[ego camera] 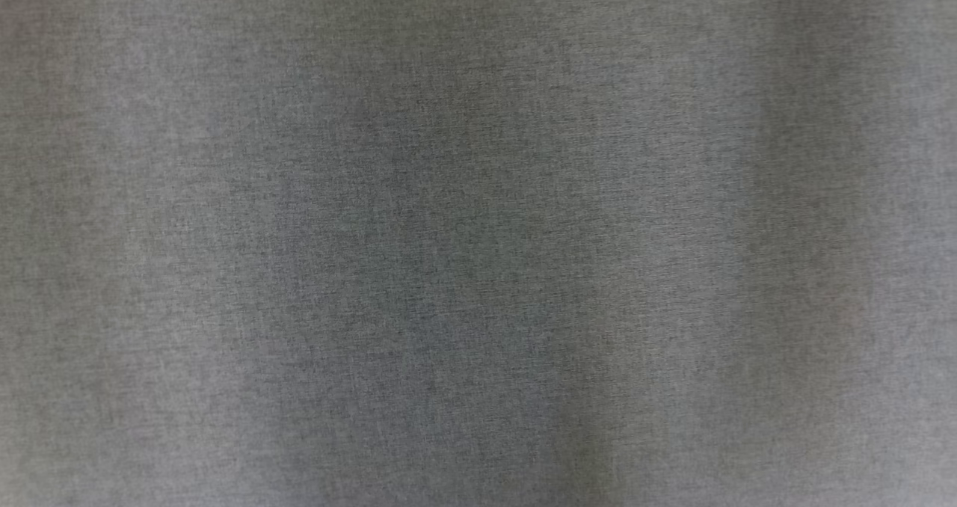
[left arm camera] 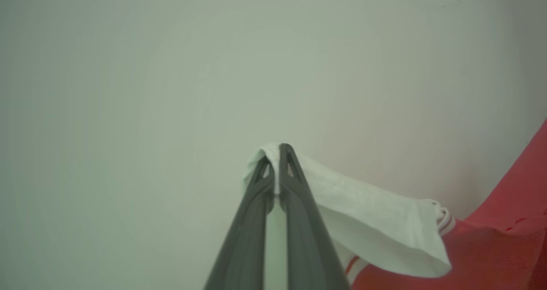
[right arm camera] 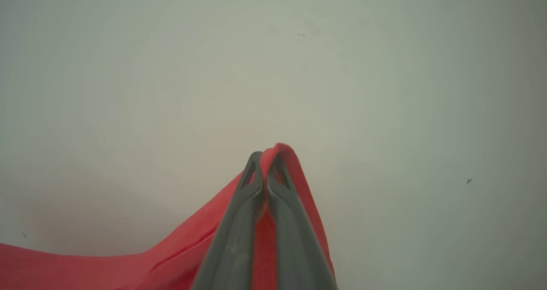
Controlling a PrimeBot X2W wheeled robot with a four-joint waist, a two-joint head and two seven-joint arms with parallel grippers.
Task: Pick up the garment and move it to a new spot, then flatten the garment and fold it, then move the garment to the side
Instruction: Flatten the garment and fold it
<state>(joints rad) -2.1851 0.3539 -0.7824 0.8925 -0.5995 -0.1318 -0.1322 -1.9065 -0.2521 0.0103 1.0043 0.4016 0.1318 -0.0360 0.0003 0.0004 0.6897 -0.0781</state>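
The garment is red point(left arm camera: 495, 255) with a white part point(left arm camera: 376, 230) edged in red-and-white striped trim. In the left wrist view my left gripper point(left arm camera: 275, 153) is shut on a fold of the white part, which drapes off to the right toward the red cloth. In the right wrist view my right gripper point(right arm camera: 265, 157) is shut on a raised fold of the red garment point(right arm camera: 128, 264), which trails down to the lower left. In the head view, grey woven cloth point(ego camera: 478, 238) with soft vertical shading hangs close to the camera. I cannot tell whether it is the garment.
A plain pale surface point(left arm camera: 171, 89) lies behind both grippers, with a few small dark specks point(right arm camera: 305, 34) on it in the right wrist view.
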